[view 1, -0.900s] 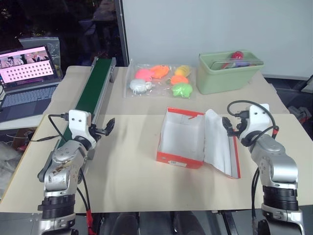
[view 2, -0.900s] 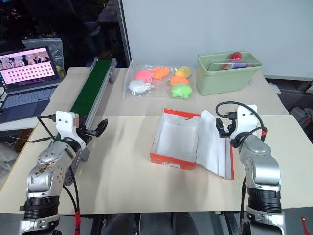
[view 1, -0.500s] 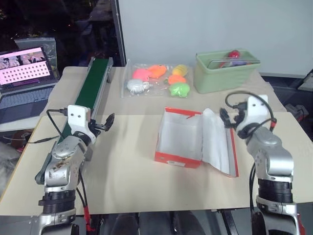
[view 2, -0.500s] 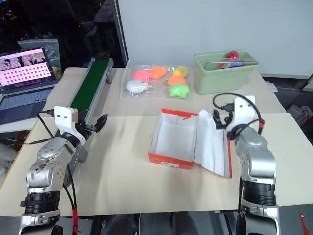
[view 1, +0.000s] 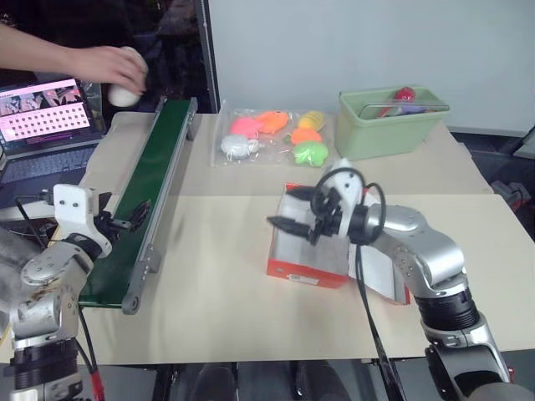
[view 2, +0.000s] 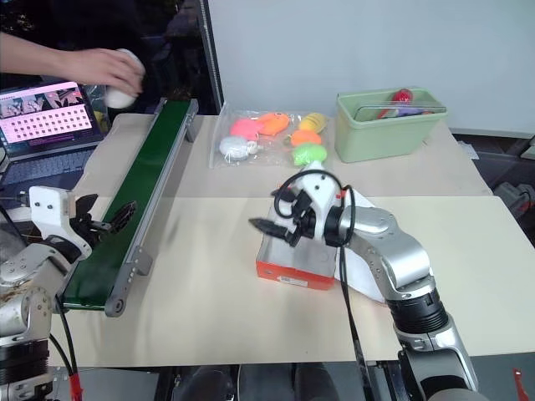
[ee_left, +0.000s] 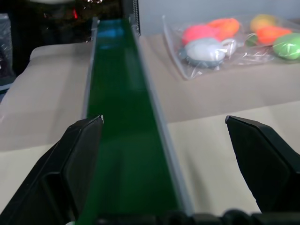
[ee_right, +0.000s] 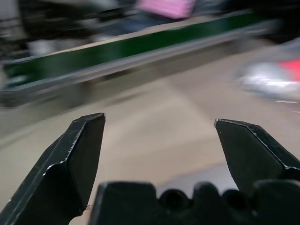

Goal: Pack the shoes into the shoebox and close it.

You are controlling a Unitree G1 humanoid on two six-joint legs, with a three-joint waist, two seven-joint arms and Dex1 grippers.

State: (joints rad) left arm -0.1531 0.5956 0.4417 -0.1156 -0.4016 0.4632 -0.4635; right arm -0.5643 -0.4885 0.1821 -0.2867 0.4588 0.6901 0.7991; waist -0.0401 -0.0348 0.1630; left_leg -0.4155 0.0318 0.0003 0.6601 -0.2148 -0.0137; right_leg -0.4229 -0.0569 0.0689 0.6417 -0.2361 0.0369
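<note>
The shoebox (view 1: 308,266) lies open on the beige surface (view 1: 217,284), lid folded out toward the robot's right. The right claw (view 1: 294,222) hovers over it, spread, empty, arm bent leftward. The left claw (view 1: 125,215), spread too, reaches over the green conveyor (view 1: 146,180). A person's hand (view 1: 109,67) holds a pale object (view 1: 124,95) above the conveyor's far end.

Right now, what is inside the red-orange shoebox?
White inner walls show in the shoebox, and no shoes on the bare parts. The right pincer and its arm hang open over the box and cover much of the floor, so that part cannot be checked.
</note>
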